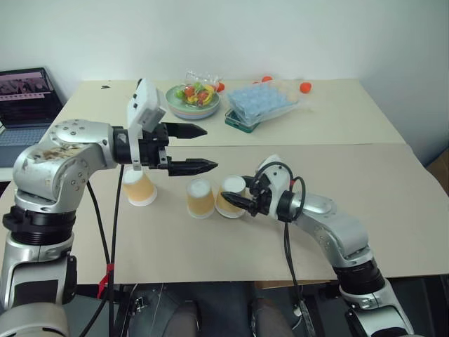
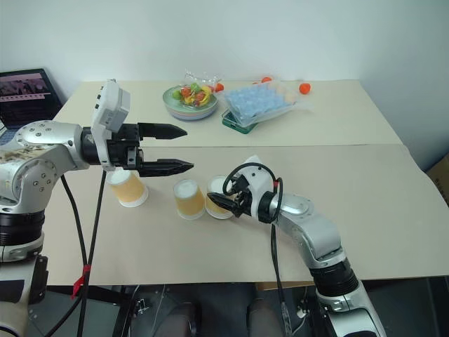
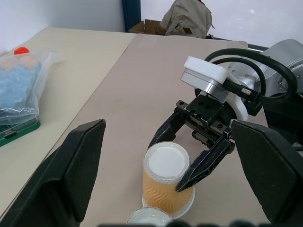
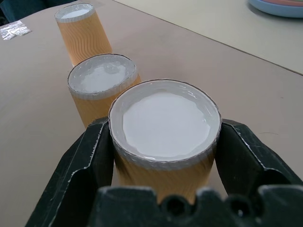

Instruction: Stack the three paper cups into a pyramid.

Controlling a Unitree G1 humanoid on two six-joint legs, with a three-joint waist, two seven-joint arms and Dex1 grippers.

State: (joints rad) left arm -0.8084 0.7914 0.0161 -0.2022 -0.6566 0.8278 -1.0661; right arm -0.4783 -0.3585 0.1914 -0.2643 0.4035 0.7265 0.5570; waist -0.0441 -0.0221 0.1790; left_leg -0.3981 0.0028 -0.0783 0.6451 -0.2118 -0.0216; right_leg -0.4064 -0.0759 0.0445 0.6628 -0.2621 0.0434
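Three small tapered paper cups, pale yellow-orange walls with white bases, all stood upside down in a row on the beige table [image 1: 337,175]. No cup rested on another.

Left cup [image 1: 139,187]: stood apart from the other two, partly behind the left arm's fingers in the head views.

Middle cup [image 1: 200,197]: stood just beside the right cup; whether the two touched could not be told.

Right cup [image 1: 231,196]: sat between the two black fingers of the right gripper [image 4: 163,156]. One finger lay along each side of the cup wall. The wrist view showed both fingers close against the wall, yet whether they pressed it or had just let go could not be told.

Left gripper [image 1: 205,148]: hung above the table, over the gap between the left and middle cups, fingers spread wide, nothing held.

Pale green bowl of colourful fruit [image 1: 192,100]: at the far side of the table.

Blue plastic tray in a clear bag [image 1: 259,104]: just beside the bowl.

Dark laptop [image 1: 24,98]: at the far left, off the table.
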